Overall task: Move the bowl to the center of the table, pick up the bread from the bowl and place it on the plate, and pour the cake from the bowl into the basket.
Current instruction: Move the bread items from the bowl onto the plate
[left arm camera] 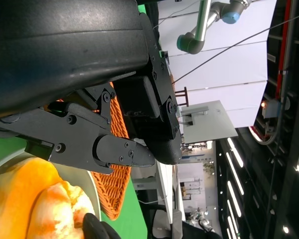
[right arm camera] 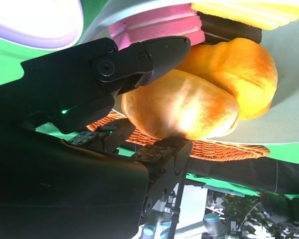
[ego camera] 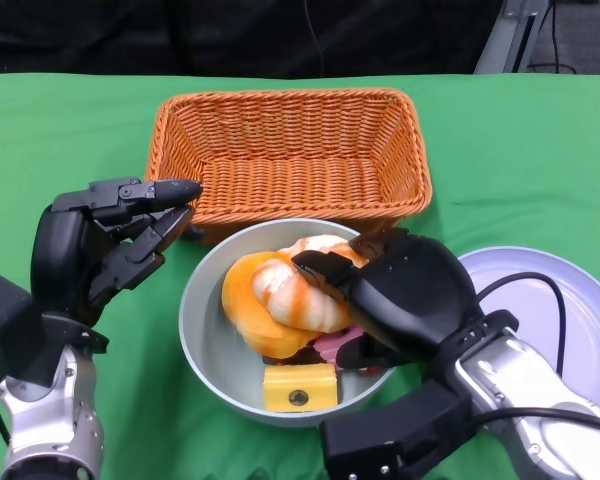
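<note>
Green cloth covers the worktop (ego camera: 70,130), and nearest the robot sits the grey bowl (ego camera: 202,340), roughly at the middle of the surface. At the bowl's near rim lies a yellow block of cake (ego camera: 299,386) with a dark dot on its face, and beside it a pink piece (ego camera: 332,345) shows partly under the right hand (ego camera: 400,295). That hand reaches into the bowl from the right, and its fingers (right arm camera: 154,55) are open around the pale, striped bread (ego camera: 300,285); the right wrist view shows the bread between fingers above and below it. An orange bun (ego camera: 248,300) lies against the bread on its left side. Whether the bread is clear of the bowl floor is hard to tell. To the right of the bowl a white plate (ego camera: 570,300) lies on the cloth. The left hand (ego camera: 105,245) hovers just left of the bowl, fingers closed and holding nothing. Behind the bowl stands the wicker basket (ego camera: 290,150).
</note>
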Motion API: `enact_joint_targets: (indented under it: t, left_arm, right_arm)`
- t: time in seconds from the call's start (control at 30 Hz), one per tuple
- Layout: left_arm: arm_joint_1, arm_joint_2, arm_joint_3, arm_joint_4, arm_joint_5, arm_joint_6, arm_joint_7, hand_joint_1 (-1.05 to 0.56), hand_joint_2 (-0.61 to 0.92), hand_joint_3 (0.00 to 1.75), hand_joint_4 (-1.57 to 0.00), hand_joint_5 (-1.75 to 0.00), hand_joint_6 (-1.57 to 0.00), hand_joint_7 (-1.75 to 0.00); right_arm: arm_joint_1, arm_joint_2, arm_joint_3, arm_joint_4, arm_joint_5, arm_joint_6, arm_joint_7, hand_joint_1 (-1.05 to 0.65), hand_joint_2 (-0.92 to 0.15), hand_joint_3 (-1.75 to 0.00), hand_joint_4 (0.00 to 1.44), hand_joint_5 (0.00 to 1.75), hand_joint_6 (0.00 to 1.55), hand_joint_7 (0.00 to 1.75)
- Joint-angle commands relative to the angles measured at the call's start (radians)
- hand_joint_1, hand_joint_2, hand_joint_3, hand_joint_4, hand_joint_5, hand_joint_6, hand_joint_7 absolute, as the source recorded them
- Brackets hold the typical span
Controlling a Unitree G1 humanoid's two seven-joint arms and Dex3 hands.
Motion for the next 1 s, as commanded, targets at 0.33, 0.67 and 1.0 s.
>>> enact_joint_targets:
  t: [0.33,0.67,1.0]
  left_arm:
    - [0.023,0.009,-0.011,-0.021,0.027,-0.016,0.038,-0.24,0.92,0.25,-0.84,-1.27,-1.27,-0.16]
    - [0.024,0.0,-0.015,-0.023,0.019,-0.009,0.029,-0.24,0.92,0.24,-0.83,-1.28,-1.24,-0.23]
    - [0.023,0.005,-0.022,-0.015,0.037,-0.017,0.044,-0.24,0.92,0.26,-0.81,-1.3,-1.1,-0.48]
  right_arm:
    - [-0.037,0.004,0.026,0.127,0.068,-0.043,-0.075,-0.32,-0.92,-0.11,1.03,0.14,0.78,0.06]
    - [-0.078,0.008,0.027,0.248,0.135,-0.136,-0.237,-0.28,-0.91,-0.01,1.16,0.24,1.04,0.08]
    - [-0.114,0.016,0.016,0.348,0.201,-0.218,-0.336,-0.29,-0.92,-0.04,0.92,0.71,1.1,0.02]
